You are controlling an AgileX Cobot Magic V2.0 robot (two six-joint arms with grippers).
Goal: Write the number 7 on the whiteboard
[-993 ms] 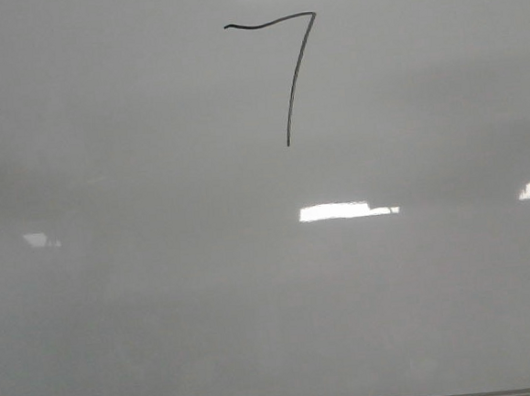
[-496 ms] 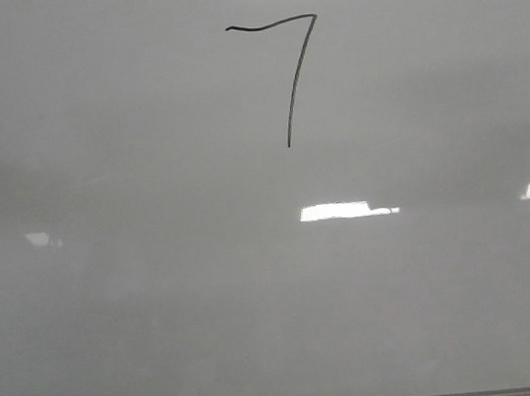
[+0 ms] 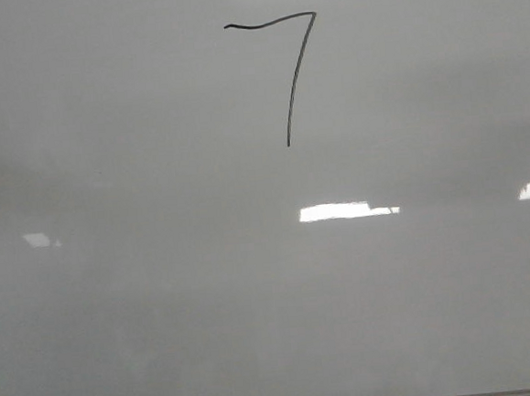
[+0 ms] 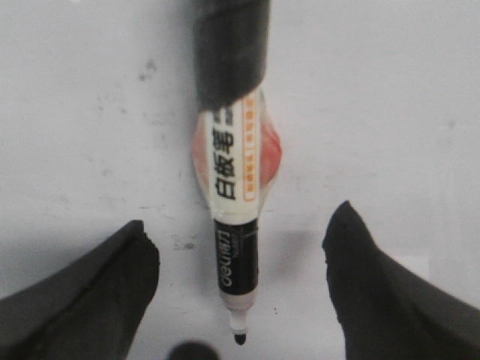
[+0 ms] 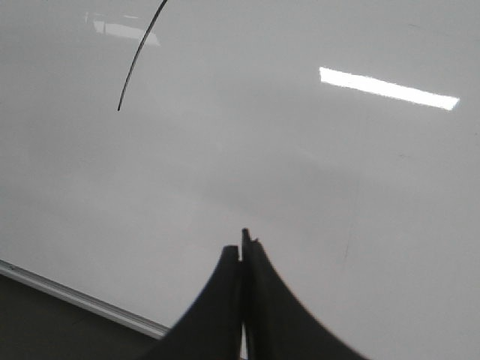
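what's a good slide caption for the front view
Finished black number 7 drawn near the top of the glossy whiteboard.

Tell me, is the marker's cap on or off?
Off. The marker shows its bare black tip, lying between the left gripper's open fingers.

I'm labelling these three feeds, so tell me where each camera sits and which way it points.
Front: faces the whiteboard bearing the number 7; no robot parts visible.
Left wrist: on the left arm, looking past the open left tool at a marker.
Right wrist: on the right arm, behind the shut right tool.
Shared: front and right wrist both show the 7's stem.
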